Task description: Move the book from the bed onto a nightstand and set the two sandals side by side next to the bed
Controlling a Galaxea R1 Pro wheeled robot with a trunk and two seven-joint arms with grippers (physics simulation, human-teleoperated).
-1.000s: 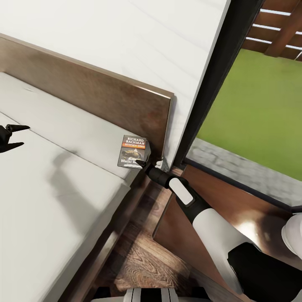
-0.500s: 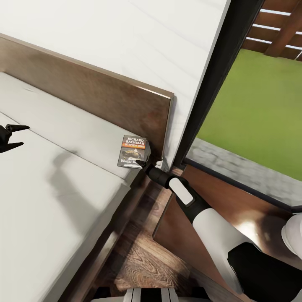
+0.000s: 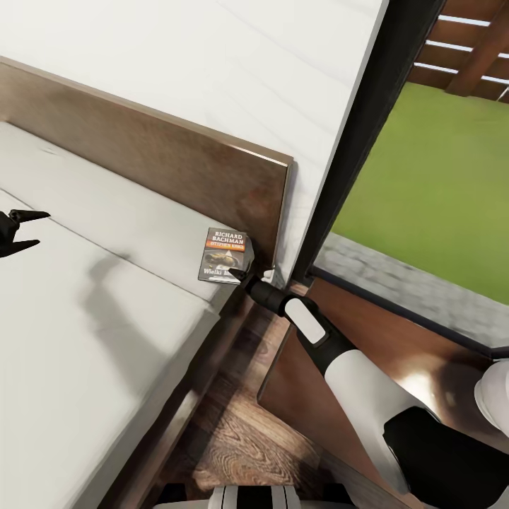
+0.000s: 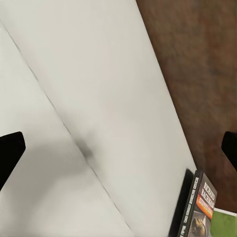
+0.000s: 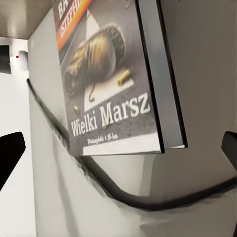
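The book [image 3: 225,254] lies flat on the grey mattress of the bed [image 3: 106,297], at the corner by the dark headboard [image 3: 177,170]. Its cover reads "Wielki Marsz" in the right wrist view, where the book [image 5: 108,74] sits just ahead of my fingers. My right gripper [image 3: 247,274] is open at the book's near corner, one finger on each side and not closed on it. My left gripper [image 3: 21,230] hangs open over the mattress, far from the book [image 4: 200,210]. The sandals are out of view.
A nightstand [image 3: 424,360] with a glossy dark-brown top stands right of the bed, beneath my right arm. Between the two runs a narrow strip of wood floor [image 3: 240,431]. A black window frame [image 3: 367,141] rises beside the headboard, with grass outside.
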